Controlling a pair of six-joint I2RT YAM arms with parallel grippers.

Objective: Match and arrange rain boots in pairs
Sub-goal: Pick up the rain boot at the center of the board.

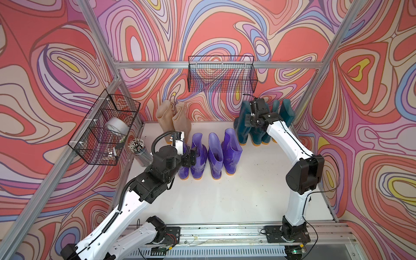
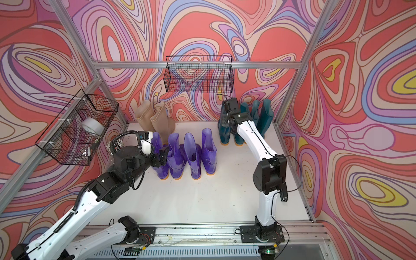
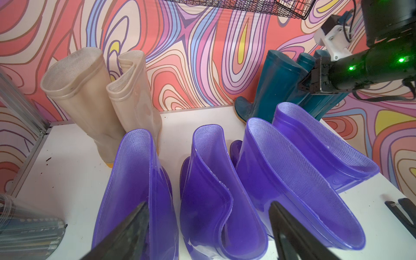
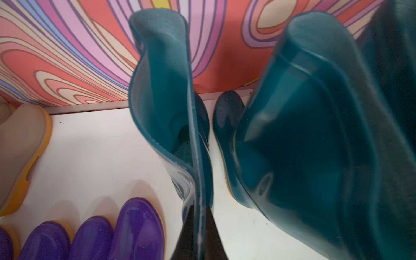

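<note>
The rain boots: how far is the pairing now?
Done: the beige boots stand together, the purple boots in one row. In hand: the right claw grips a teal boot by the rim; the left claw is open over the purple row. Left, probably: lining up the teal boots.

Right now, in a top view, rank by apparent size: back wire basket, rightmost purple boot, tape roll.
1. back wire basket
2. rightmost purple boot
3. tape roll, clearly smallest

purple boots [image 1: 215,153]: upright row | teal boots [image 1: 287,112]: upright cluster | beige boots [image 1: 181,119]: pair
</note>
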